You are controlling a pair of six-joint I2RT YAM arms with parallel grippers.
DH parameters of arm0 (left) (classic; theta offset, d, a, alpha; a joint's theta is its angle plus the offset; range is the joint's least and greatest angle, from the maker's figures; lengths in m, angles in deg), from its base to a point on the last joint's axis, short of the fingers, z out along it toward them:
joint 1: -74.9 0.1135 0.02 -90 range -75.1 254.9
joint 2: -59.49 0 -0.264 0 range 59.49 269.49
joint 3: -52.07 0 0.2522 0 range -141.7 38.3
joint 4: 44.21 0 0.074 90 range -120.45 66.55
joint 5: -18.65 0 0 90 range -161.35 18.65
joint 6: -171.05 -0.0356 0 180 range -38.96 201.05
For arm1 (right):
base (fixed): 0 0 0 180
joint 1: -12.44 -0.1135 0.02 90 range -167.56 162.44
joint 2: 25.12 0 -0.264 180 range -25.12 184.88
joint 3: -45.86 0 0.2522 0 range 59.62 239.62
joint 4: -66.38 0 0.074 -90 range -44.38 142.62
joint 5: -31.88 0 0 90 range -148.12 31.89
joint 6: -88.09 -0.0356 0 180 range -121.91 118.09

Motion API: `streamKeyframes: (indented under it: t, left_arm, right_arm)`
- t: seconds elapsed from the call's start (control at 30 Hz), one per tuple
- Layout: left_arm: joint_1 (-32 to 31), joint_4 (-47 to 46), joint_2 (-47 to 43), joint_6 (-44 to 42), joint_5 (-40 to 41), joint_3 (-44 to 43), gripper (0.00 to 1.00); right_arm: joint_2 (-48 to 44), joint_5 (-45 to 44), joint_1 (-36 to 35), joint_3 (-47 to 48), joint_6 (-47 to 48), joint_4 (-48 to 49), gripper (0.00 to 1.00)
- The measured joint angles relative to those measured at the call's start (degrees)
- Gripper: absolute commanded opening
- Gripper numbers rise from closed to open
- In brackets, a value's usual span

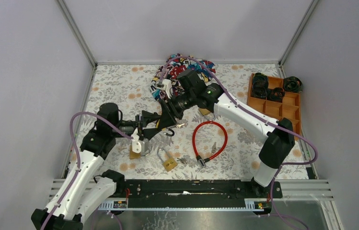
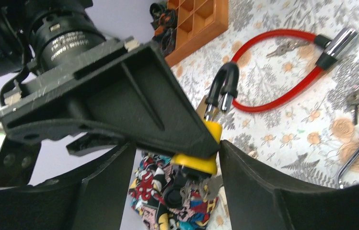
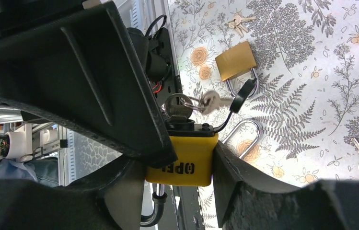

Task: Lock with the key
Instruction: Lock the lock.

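A yellow padlock (image 3: 182,160) marked OPEN hangs in the air between the two grippers. A key (image 3: 177,106) on a ring sits in its keyhole. My right gripper (image 3: 179,153) is shut on the lock's two sides. In the left wrist view the padlock (image 2: 199,160) rests against the right finger (image 2: 263,191) of my left gripper (image 2: 178,143). A gap shows between the lock and the other finger, so these jaws stand apart. The black-coated shackle (image 2: 223,88) points up and the keys (image 2: 206,189) hang below. In the top view both grippers meet, left (image 1: 154,125) and right (image 1: 167,117).
A brass padlock (image 1: 168,163) with keys lies near the front. A red cable lock (image 1: 211,139) lies to its right. An orange compartment tray (image 1: 275,103) stands at the right. A patterned cloth (image 1: 189,64) lies at the back. White walls enclose the table.
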Motion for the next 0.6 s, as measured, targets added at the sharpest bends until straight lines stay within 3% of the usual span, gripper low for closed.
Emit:
streamKeyframes:
  t: [0.07, 0.13, 0.2, 0.3, 0.33, 0.37, 0.53, 0.6]
  left_arm:
    - [-0.20, 0.44, 0.31, 0.33, 0.09, 0.00, 0.42]
    - [-0.22, 1.36, 0.81, 0.59, 0.04, 0.00, 0.39]
    - [-0.22, 1.27, 1.05, 0.44, -0.04, -0.07, 0.43]
    - [-0.33, 1.22, 1.25, 0.31, -0.04, -0.07, 0.63]
    - [-0.35, 1.03, 1.31, 0.07, 0.02, -0.07, 0.63]
    - [-0.57, 0.87, 1.42, -0.37, 0.04, -0.07, 0.60]
    - [-1.11, 1.09, 2.29, -2.03, -0.22, -0.13, 0.13]
    - [-1.36, 0.87, 2.32, -2.43, -0.13, -0.22, 0.00]
  right_arm:
    - [-0.11, -0.31, 0.00, 0.02, 0.09, 0.20, 0.00]
    - [-0.35, -0.57, 0.07, 0.00, 0.31, 0.11, 0.00]
    - [-0.61, -0.94, 0.11, 0.00, 0.28, -0.13, 0.00]
    - [-0.68, -0.76, 0.11, 0.00, 0.15, -0.13, 0.00]
    - [-0.68, -0.26, 0.11, 0.00, -0.15, -0.02, 0.00]
    - [-0.68, 0.46, -0.02, 0.00, -0.57, 0.37, 0.00]
    - [-1.07, 1.81, -0.76, 0.04, -1.51, 0.55, 0.00]
    - [-1.25, 2.05, -0.66, 0.07, -1.70, 0.48, 0.00]
